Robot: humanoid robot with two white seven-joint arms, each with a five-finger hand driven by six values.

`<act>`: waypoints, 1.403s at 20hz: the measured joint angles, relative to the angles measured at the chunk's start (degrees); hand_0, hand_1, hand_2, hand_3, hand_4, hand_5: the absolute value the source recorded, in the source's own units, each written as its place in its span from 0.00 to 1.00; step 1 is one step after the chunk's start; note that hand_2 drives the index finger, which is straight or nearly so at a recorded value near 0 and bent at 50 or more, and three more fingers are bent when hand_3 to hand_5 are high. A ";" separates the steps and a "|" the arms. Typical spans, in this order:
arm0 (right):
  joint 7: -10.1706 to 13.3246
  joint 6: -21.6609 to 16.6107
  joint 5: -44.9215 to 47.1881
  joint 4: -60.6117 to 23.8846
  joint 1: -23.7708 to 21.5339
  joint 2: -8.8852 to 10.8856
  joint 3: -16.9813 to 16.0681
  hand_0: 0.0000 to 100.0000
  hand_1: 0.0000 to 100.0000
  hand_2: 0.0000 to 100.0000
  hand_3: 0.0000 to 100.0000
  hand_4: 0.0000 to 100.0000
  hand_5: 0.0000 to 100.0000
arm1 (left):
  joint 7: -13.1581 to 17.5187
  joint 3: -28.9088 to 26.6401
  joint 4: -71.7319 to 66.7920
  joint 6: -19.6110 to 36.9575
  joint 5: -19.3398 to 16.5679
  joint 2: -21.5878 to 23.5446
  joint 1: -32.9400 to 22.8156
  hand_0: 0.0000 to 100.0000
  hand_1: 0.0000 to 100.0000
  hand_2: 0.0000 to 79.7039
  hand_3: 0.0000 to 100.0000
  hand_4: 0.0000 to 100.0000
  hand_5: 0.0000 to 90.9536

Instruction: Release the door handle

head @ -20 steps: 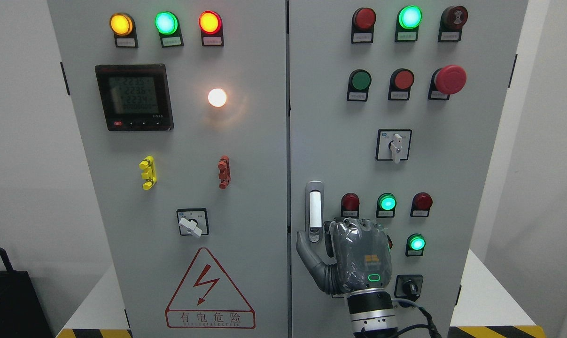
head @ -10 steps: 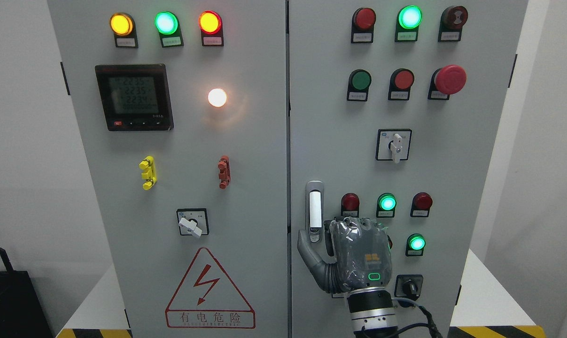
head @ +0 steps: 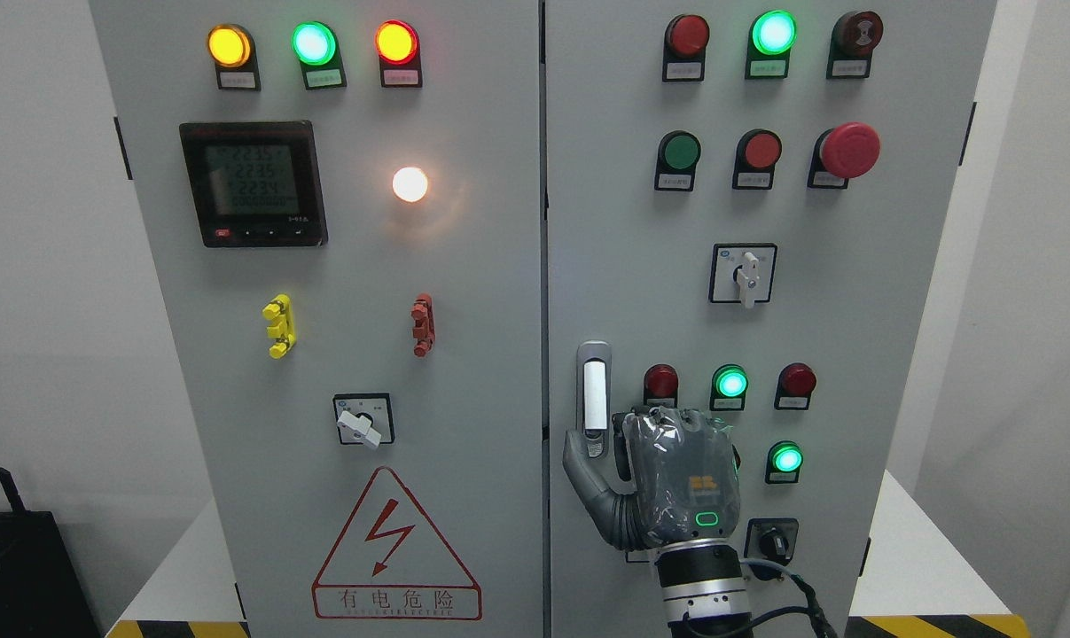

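R hand (head: 676,478) at handle (head: 594,394) base, thumb beside it, fingers' state can't tell; to release: press base button with thumb, w/o snagging nearby lamps.

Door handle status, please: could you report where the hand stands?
Right hand at door handle base, thumb beside it. Grip unclear. Left hand unseen. Nothing blocking.

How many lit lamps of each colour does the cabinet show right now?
Green lit lamps: 4
Yellow lit lamp: 1
Red lit lamp: 1
White lit lamp: 1
Total: 7
The right hand may hide another.
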State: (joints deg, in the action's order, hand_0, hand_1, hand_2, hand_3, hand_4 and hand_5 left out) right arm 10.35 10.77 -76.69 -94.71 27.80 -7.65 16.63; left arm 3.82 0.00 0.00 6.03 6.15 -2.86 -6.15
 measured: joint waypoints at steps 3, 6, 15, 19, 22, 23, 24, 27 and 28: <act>0.00 0.40 0.09 0.05 0.05 0.00 -0.03 0.52 0.15 1.00 1.00 0.99 0.97 | 0.00 0.00 0.00 0.00 0.00 0.00 0.00 0.12 0.39 0.00 0.00 0.00 0.00; 0.00 0.52 0.19 0.12 0.09 0.00 -0.05 0.53 0.15 1.00 1.00 0.99 0.98 | 0.00 0.00 0.00 0.00 0.00 0.00 0.00 0.12 0.39 0.00 0.00 0.00 0.00; -0.26 0.72 0.43 0.29 0.12 0.00 -0.12 0.55 0.14 1.00 1.00 0.99 0.98 | 0.00 0.00 0.00 0.00 0.00 0.00 0.00 0.12 0.39 0.00 0.00 0.00 0.00; 0.07 0.81 0.53 0.32 0.09 0.00 -0.16 0.55 0.15 1.00 1.00 0.98 0.98 | 0.00 0.00 0.00 0.00 0.00 0.00 0.00 0.12 0.39 0.00 0.00 0.00 0.00; 0.31 0.83 0.58 0.35 0.07 0.00 -0.27 0.56 0.14 1.00 1.00 0.98 0.98 | 0.00 0.00 0.00 0.01 0.00 0.00 0.00 0.12 0.39 0.00 0.00 0.00 0.00; 0.34 0.85 0.59 0.35 0.06 0.00 -0.30 0.56 0.14 1.00 1.00 0.98 0.98 | 0.00 0.00 0.00 0.01 0.00 0.00 0.00 0.12 0.39 0.00 0.00 0.00 0.00; 0.38 0.87 0.61 0.36 0.04 0.00 -0.34 0.56 0.14 1.00 1.00 0.98 0.98 | 0.00 0.00 0.00 0.01 0.00 0.00 0.00 0.12 0.39 0.00 0.00 0.00 0.00; 0.57 0.96 0.63 0.37 0.01 0.00 -0.43 0.56 0.15 1.00 1.00 0.98 0.98 | 0.00 0.00 0.00 0.01 0.00 0.00 0.00 0.12 0.39 0.00 0.00 0.00 0.00; 0.60 1.00 0.64 0.37 0.00 0.00 -0.48 0.56 0.15 1.00 1.00 0.98 0.98 | 0.00 0.00 0.00 0.00 0.00 0.00 0.00 0.12 0.39 0.00 0.00 0.00 0.00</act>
State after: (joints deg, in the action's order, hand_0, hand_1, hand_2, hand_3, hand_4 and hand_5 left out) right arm 10.95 11.76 -76.05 -94.33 27.80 -7.65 16.16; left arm 3.82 0.00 0.00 6.04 6.15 -2.87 -6.15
